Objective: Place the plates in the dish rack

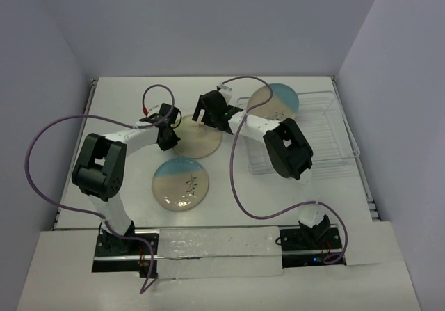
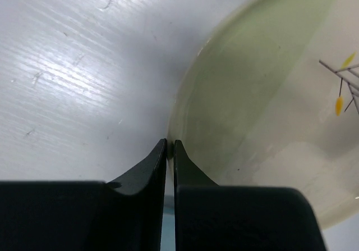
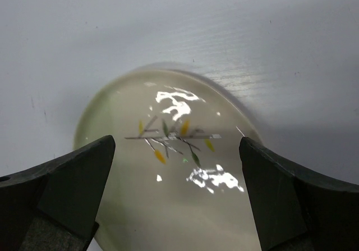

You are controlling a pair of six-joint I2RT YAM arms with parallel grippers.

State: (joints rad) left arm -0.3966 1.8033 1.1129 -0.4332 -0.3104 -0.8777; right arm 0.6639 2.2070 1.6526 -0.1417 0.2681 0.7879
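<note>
A cream and pale green plate [image 1: 199, 142] with a dark sprig lies mid-table between both grippers. My left gripper [image 1: 167, 137] is at its left edge. In the left wrist view the gripper [image 2: 170, 144] is pinched shut on that plate's [image 2: 269, 110] thin rim. My right gripper [image 1: 209, 118] hangs over the plate's far side. Its jaws [image 3: 176, 144] stand wide open above the plate [image 3: 168, 178], touching nothing. A blue-and-cream plate [image 1: 181, 184] lies flat nearer the arm bases. Another blue-and-cream plate [image 1: 275, 100] stands upright in the wire dish rack [image 1: 316, 133] at the right.
The rack takes up the table's right side, close to the right wall. Purple cables [image 1: 240, 186] loop over the table from both arms. A white strip [image 1: 215, 245] covers the near edge between the arm bases.
</note>
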